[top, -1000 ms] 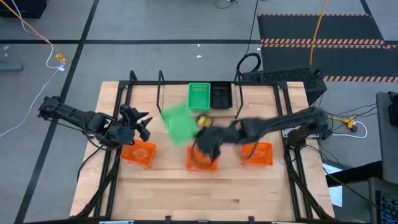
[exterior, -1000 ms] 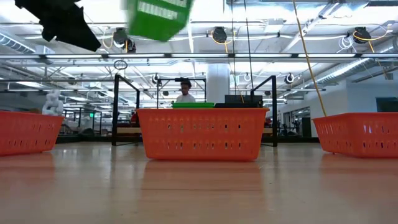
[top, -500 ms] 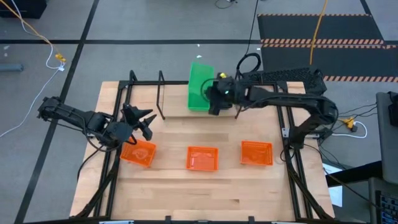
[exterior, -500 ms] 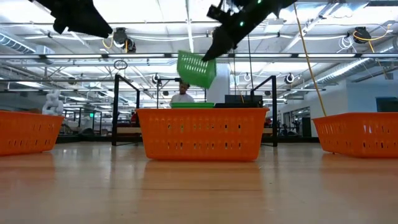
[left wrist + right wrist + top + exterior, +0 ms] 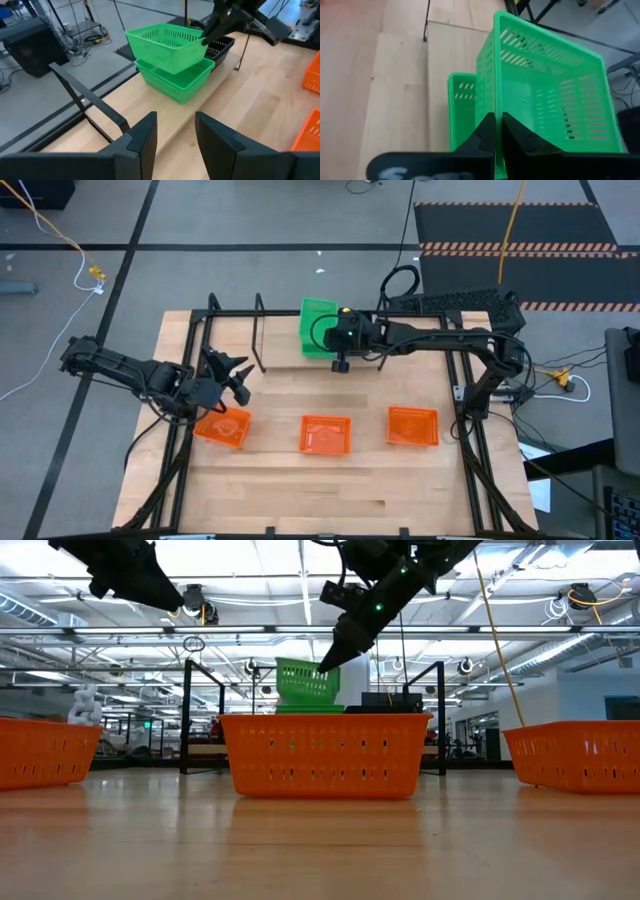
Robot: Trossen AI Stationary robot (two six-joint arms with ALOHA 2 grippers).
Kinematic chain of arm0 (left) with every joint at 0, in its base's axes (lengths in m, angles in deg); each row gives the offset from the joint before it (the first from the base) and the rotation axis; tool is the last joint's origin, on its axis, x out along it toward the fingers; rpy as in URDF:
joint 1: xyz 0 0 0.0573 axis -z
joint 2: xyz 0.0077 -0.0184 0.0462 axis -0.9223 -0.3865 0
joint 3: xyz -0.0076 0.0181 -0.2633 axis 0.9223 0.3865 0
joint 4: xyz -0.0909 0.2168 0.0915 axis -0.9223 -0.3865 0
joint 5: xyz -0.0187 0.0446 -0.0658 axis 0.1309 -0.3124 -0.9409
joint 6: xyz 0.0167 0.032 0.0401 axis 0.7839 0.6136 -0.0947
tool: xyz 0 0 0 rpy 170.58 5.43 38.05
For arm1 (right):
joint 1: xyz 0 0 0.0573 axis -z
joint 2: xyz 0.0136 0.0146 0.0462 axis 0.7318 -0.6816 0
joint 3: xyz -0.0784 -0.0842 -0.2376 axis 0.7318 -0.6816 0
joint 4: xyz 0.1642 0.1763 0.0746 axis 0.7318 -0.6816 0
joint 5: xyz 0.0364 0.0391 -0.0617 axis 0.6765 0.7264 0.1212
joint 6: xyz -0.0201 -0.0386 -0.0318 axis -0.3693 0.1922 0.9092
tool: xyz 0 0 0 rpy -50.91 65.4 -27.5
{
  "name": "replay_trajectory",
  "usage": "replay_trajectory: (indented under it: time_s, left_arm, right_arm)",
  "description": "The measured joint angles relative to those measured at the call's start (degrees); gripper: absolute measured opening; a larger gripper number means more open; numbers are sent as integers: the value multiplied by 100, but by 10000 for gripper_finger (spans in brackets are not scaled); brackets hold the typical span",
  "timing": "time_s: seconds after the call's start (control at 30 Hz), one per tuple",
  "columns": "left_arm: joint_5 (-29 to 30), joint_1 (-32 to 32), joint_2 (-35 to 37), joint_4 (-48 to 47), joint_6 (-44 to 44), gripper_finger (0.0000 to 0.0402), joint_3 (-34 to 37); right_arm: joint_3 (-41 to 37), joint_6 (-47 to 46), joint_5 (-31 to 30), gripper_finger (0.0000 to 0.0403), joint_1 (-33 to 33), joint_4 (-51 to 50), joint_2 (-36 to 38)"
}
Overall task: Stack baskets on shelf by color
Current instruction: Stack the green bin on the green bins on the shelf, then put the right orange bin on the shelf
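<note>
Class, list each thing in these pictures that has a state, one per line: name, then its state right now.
Upper green basket: held tilted above the lower one, not yet nested.
Lower green basket: upright on the shelf.
Black basket: on the shelf beside the green ones.
Three orange baskets: upright in a row on the table, untouched.
Right gripper: shut on the upper green basket's rim.
Left gripper: open, empty, above the table behind the leftmost orange basket.

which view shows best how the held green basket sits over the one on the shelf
The left wrist view: the held green basket hangs tilted just above the lower green basket, pinched by the right gripper. The high view merges them, the low view hides the lower one behind an orange basket, and the right wrist view crops both.
</note>
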Motion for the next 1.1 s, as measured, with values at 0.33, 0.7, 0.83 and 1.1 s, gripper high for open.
replay_trajectory:
  time_s: [0.33,0.7,0.83,1.1]
  left_arm:
    - [-2,0,-6,3,24,136,0]
    - [-2,-4,-6,3,-2,136,0]
    - [-2,-4,-6,5,-4,136,0]
    - [-5,-4,-6,2,-15,136,0]
  right_arm:
    - [-2,272,82,2,-33,-398,-4]
    - [-46,569,80,25,-109,-507,-2]
    - [-46,572,65,65,-109,-502,-2]
    - [-55,276,40,128,-188,-716,140]
